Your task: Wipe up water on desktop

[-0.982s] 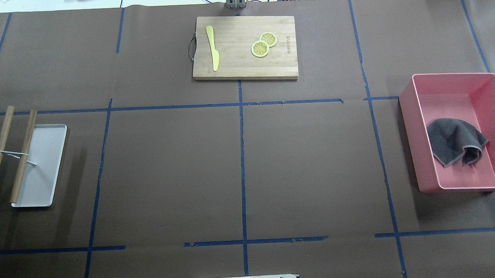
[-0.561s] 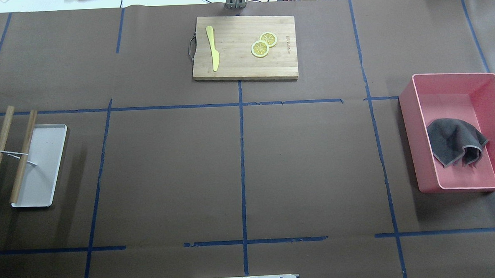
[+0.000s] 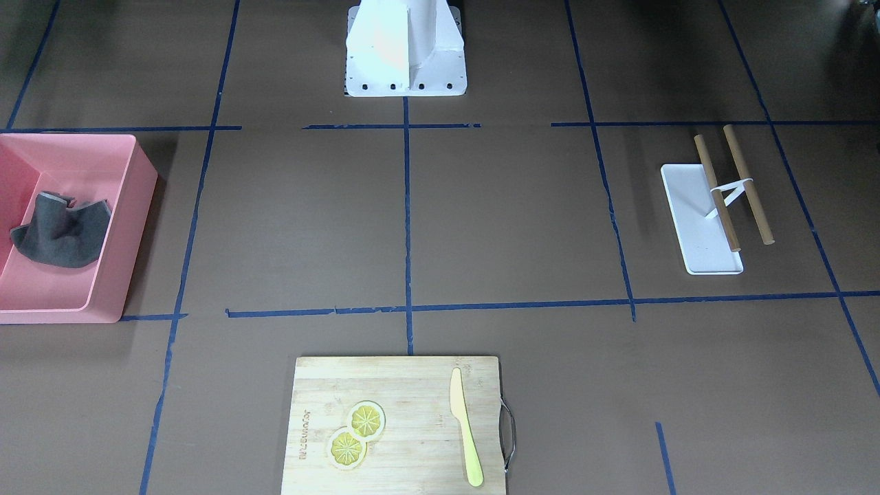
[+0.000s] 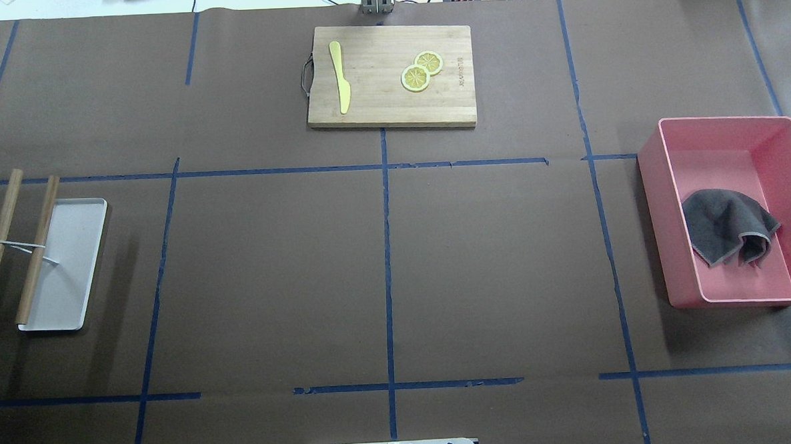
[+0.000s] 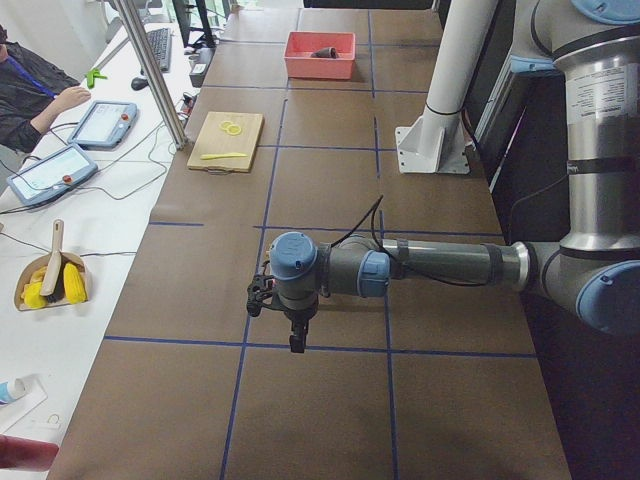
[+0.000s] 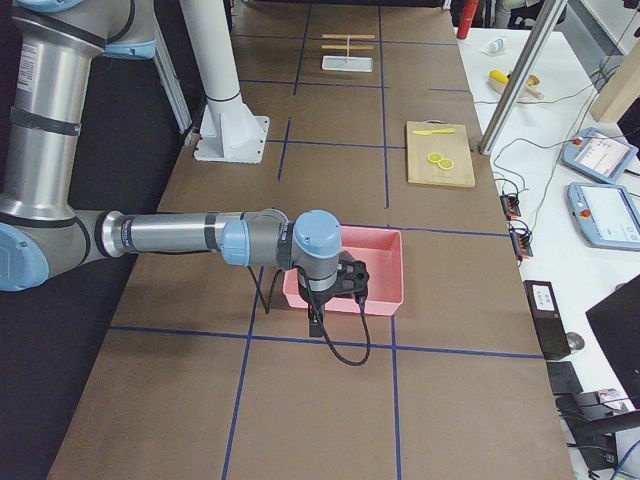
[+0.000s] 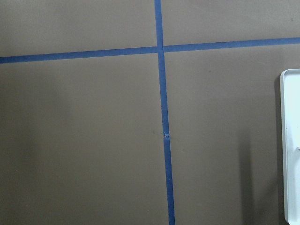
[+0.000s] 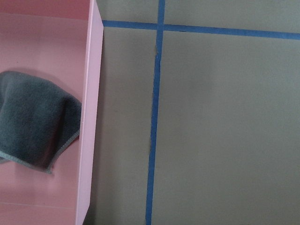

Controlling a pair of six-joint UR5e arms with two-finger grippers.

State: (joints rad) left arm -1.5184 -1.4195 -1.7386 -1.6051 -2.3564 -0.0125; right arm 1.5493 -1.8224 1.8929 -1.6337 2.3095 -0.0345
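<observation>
The desktop point(image 4: 271, 274) is matte brown with blue tape lines; I see no water on it in any view. A grey cloth point(image 4: 726, 231) lies crumpled in a pink bin point(image 4: 653, 171) at the right; it also shows in the right wrist view point(image 8: 33, 122). My right gripper point(image 6: 316, 309) hangs over bare desktop just right of the bin, seen only in the exterior right view. My left gripper point(image 5: 258, 297) hangs over bare desktop beside the white tray, seen only in the exterior left view. I cannot tell whether either is open or shut.
A bamboo cutting board point(image 4: 390, 109) at the far middle carries a yellow knife point(image 4: 340, 77) and two lemon slices point(image 4: 416, 77). A white tray point(image 4: 70, 263) with two tied wooden sticks point(image 4: 36, 251) lies at the left. The robot base point(image 3: 405, 48) stands mid-near edge.
</observation>
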